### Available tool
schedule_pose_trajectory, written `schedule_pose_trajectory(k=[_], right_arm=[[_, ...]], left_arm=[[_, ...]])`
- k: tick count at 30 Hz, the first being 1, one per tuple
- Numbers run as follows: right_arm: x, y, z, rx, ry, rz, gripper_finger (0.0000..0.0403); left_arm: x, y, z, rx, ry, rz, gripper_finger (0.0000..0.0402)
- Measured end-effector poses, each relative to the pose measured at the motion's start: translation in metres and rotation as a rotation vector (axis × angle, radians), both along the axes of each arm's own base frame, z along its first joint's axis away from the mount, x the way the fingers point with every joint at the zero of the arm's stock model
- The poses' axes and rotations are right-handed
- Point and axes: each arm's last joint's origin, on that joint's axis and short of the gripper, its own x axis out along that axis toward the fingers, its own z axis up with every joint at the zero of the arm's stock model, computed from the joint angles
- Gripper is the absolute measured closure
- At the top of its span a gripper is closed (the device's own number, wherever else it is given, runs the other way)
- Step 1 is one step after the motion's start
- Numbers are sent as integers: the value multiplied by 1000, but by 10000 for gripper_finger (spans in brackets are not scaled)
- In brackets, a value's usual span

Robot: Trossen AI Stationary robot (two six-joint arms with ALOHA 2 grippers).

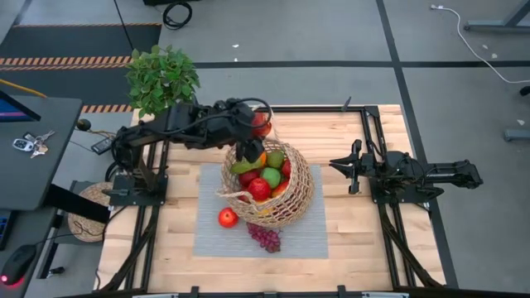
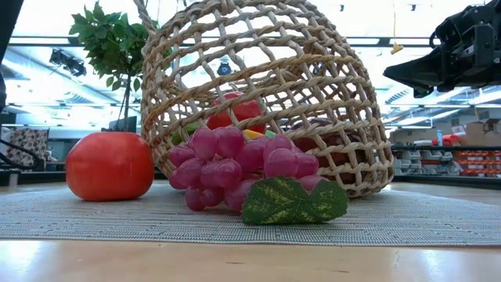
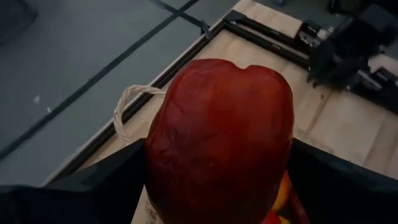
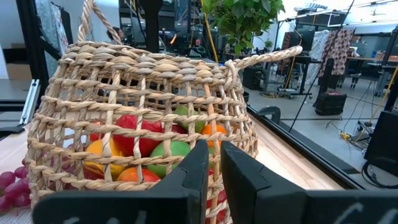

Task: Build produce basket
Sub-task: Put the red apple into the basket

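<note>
The basket lies tipped on the grey mat at the middle of the table, part-filled with produce; seen from above, a green apple, a red apple and an orange piece show at its mouth. Going from the near edge: the purple grapes with their green leaf lie on the mat, touching the basket's wall; a loose red tomato-like fruit sits just beside them, apart from the basket; behind them rises the wicker itself, with red and yellow pieces visible through the weave. Above the basket's far rim hangs the left gripper, its fingers spread wide and clamped on either side of a large dark-red fruit; the fruit fills the gap between them, with the basket's looped handle below. The right gripper rests well off to the basket's right, fingers closed together, holding nothing; farthest back stands a potted plant.
</note>
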Motion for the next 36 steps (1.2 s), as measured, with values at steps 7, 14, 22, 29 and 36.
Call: schedule_pose_trajectory(k=[7,14,22,29,36], right_arm=[[0,0,0,0,0,0,353],[0,0,0,0,0,0,353],[0,0,0,0,0,0,353],[0,0,0,0,0,0,353],[0,0,0,0,0,0,353]], left_arm=[[1,-7,1,164,120,-198,49],[4,-7,3,371,249,-397,49],[4,-7,3,833,627,-863,49],[4,-7,3,1235,961,-1264,49],[5,-8,4,1464,1136,-1475,49]])
